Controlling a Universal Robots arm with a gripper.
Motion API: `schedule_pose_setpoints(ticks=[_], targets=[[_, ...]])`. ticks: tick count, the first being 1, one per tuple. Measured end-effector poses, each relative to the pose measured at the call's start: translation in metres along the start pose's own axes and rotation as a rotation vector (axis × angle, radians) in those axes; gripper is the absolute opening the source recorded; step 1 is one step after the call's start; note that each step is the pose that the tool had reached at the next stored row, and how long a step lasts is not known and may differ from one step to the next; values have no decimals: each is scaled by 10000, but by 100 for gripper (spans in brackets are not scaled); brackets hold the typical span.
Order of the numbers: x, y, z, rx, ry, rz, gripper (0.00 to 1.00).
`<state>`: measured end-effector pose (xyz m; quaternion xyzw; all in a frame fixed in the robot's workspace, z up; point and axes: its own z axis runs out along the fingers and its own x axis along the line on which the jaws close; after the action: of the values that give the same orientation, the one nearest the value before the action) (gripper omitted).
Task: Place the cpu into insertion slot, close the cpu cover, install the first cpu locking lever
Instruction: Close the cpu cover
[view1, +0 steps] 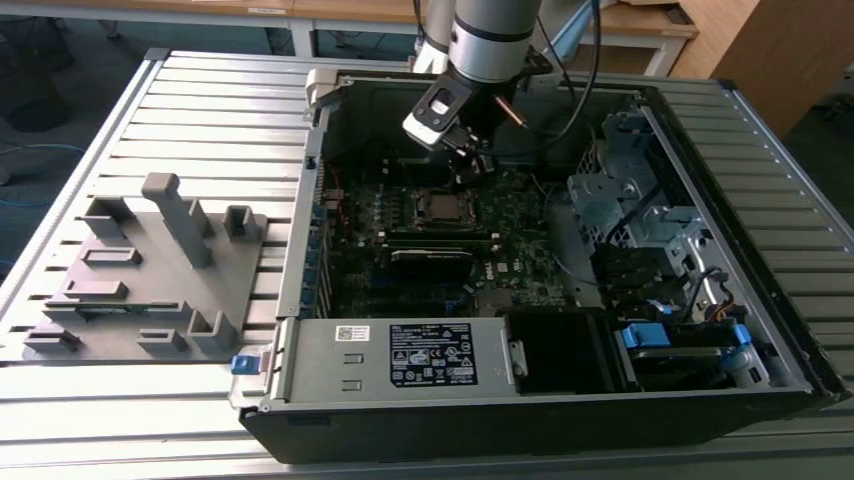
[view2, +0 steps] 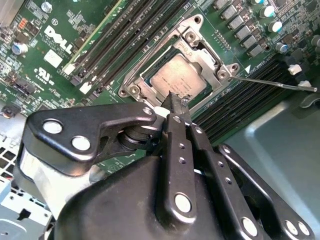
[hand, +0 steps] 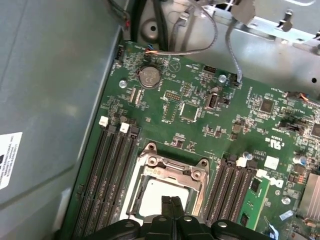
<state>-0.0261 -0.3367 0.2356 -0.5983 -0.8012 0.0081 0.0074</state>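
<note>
One tool (view2: 176, 102), tips pressed together over cpu (view2: 167, 75) | cpu cover (view2: 207, 55) down | second wrist view: lever (view2: 275, 83) jutting free

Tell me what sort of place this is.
Probably a robotics lab or workshop bench. An open computer case lies on a slatted metal table, a grey moulded fixture plate sits beside it on the exterior view's left, and wooden desks stand behind.
</note>
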Motion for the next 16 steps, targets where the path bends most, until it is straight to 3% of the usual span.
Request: schedule_pose_setpoints(ticks=[5,16], targets=[[0,0,1,-40,126,-329,10],[0,0,1,-40,128,-439,10]])
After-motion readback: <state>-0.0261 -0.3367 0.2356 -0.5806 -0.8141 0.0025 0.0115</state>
